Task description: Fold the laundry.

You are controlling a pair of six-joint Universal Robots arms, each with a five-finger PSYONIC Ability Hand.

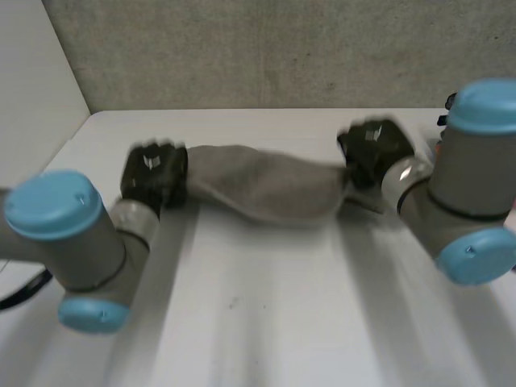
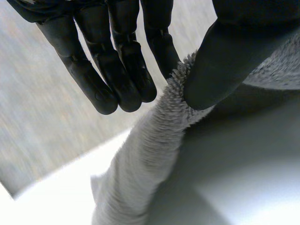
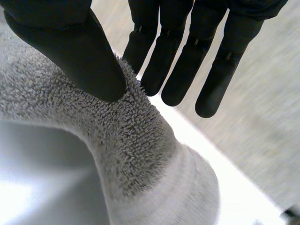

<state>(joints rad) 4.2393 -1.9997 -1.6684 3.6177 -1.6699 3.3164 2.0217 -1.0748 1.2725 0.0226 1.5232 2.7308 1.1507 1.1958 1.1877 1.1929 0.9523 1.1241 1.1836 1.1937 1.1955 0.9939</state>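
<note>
Insp: Towel (image 1: 266, 187), pos.?
Asst: Grey terry, strung across far half of white table (image 1: 266, 322), held at each end, sagging mid-span.
Insp: State of left hand (image 1: 153, 173)?
Asst: At towel's left end. Thumb clamps cloth edge against one finger; other fingers straight, off the cloth.
Insp: And right hand (image 1: 375, 153)?
Asst: Opp. end, same grip: thumb pinches terry against a finger, rest extended, clear of cloth.

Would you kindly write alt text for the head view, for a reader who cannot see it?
The left hand and the right hand each pinch one end of a grey towel, which sags between them over the white table. A grey wall stands behind.
</note>
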